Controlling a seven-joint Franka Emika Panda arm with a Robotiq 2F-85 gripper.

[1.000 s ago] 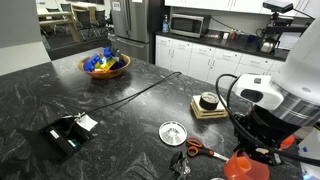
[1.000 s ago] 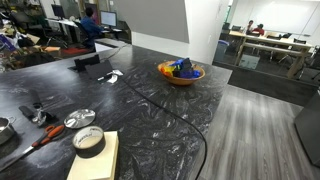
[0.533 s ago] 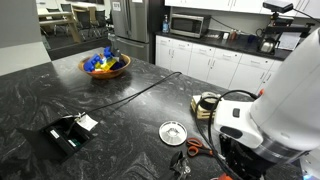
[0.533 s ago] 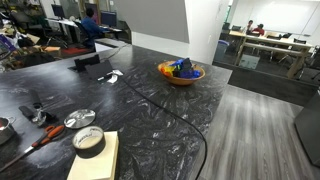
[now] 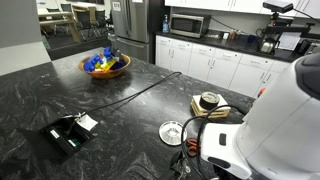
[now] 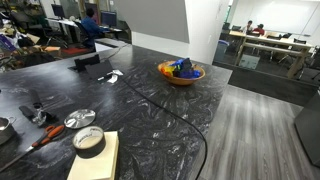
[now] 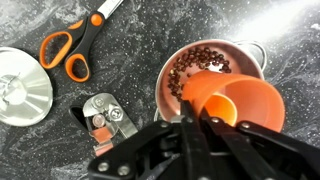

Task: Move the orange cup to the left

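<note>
lid: a flat round silver metal lid (image 7: pixel 20 92) is seen at the far left of the wrist view, lying on the black marbled stone counter (image 7: pixel 290 40).
scissors: orange-handled steel scissors (image 7: pixel 72 48) are laid flat just up and right of the lid, blades pointed to the upper edge.
metal piece: a small silver metal piece with a reddish patch (image 7: pixel 105 118) is found below the scissors, apart from them; its kind cannot be told.
bean pot: a round steel pot (image 7: pixel 236 47) holding dark brown beans is placed right of centre.
cup: the small plain orange-red round cup (image 7: pixel 245 100) is seen with its open rim toward the camera, overlapping the lower right part of the pot's mouth; whether it is touching the pot cannot be told.
pincer: the dark two-finger gripper (image 7: pixel 197 118) is brought in from the bottom edge; its jaws are drawn narrow and appear clamped on the cup's near left wall.
arm: in an exterior view the white arm housing (image 5: pixel 275 125) fills the right side, and the cup is hidden behind it.
</note>
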